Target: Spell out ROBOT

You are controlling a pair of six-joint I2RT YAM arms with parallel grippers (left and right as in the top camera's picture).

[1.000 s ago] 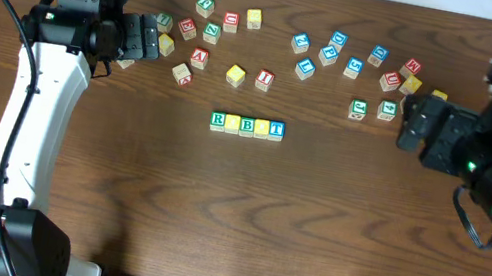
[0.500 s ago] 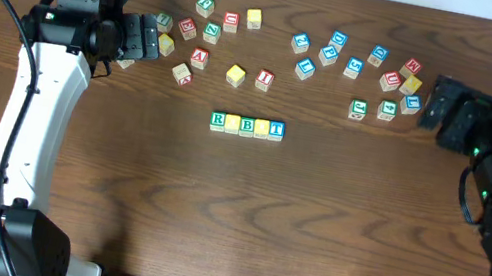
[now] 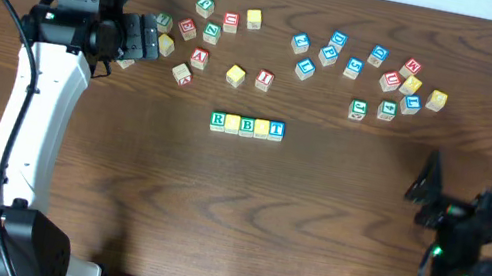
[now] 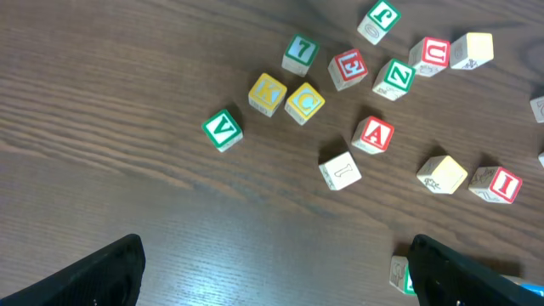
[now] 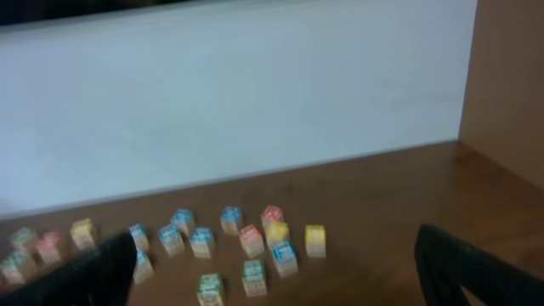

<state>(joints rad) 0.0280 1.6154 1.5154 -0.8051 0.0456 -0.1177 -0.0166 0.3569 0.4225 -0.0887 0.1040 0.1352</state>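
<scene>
Row of lettered blocks (image 3: 247, 125) runs left-right at frame centre | my left gripper (image 3: 154, 39) upper left, nearer; right gripper (image 3: 427, 186) lower right | both spread, empty

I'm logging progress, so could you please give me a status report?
Left tool open, right tool open, empty. Row shows R, B, T; two letters unreadable. Nothing blocking.
</scene>
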